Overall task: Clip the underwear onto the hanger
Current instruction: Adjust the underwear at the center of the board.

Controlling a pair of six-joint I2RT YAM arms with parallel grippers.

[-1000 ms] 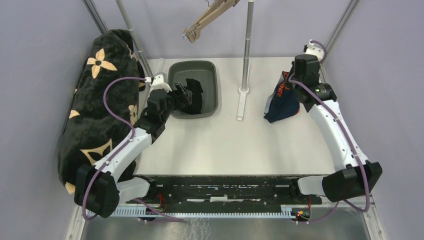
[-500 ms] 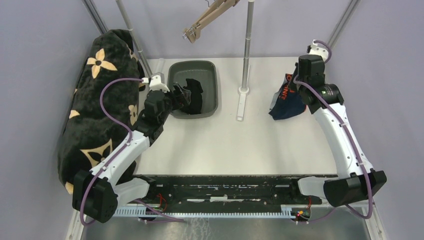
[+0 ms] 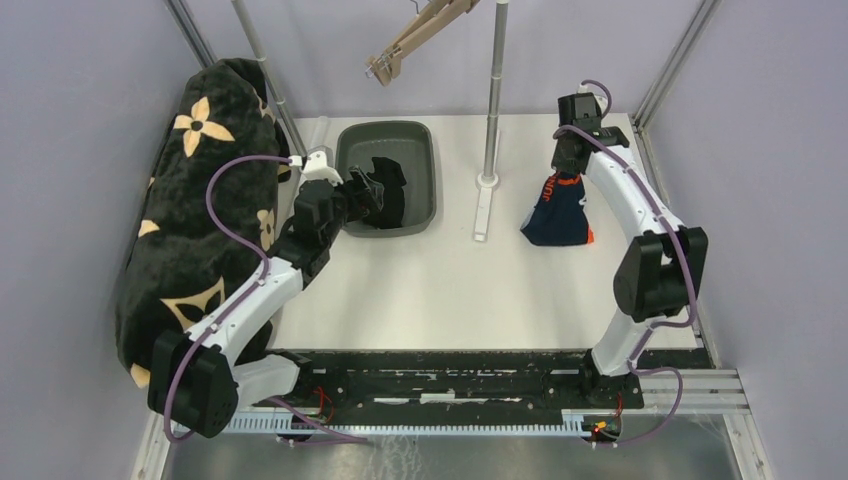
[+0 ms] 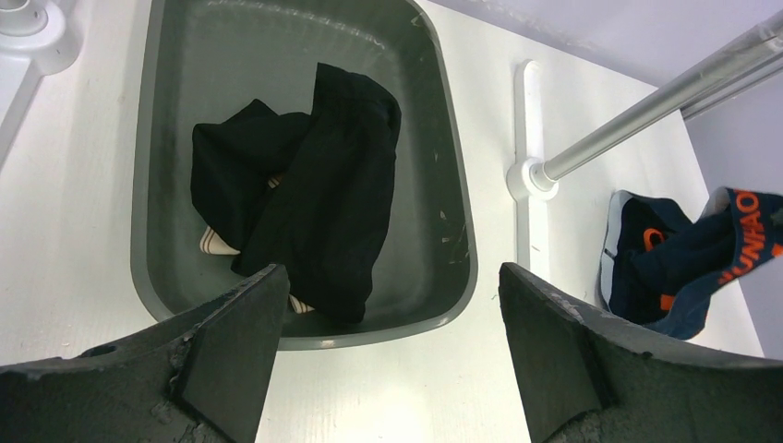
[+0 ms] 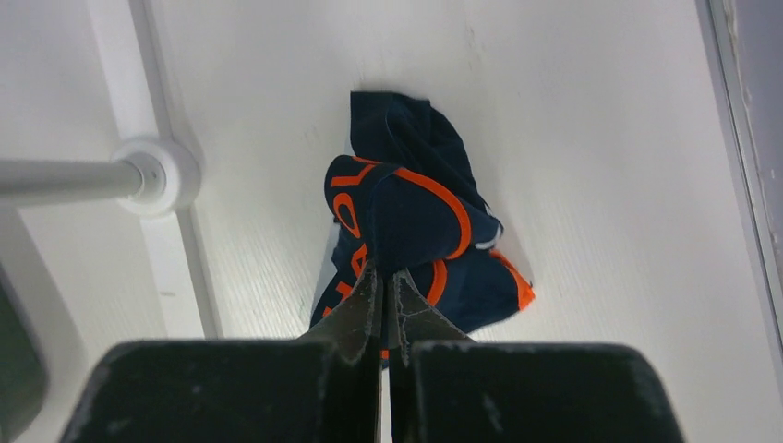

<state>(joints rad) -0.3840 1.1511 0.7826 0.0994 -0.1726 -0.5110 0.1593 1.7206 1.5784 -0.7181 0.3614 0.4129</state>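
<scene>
1. Navy-and-orange underwear point(image 3: 558, 212) dangles beside the pole, pinched near its lettered band by the right gripper point(image 5: 386, 277), probably to carry it up to the wooden hanger point(image 3: 405, 45).
2. Left gripper point(image 4: 392, 277) hovers spread over the grey bin point(image 4: 148, 185), holding nothing.

Navy underwear point(image 3: 557, 212) with orange trim and orange lettering on the waistband hangs bunched from the right gripper point(image 5: 386, 273), whose fingers are pinched tight on a fold of the cloth. It droops over the right side of the white table, just right of the upright pole's foot; whether the lowest fold touches the tabletop is hard to tell. Up at the back, the wooden hanger point(image 3: 418, 35) slants down to the left above the table, a small clip at its low end, well apart from the underwear.
</scene>
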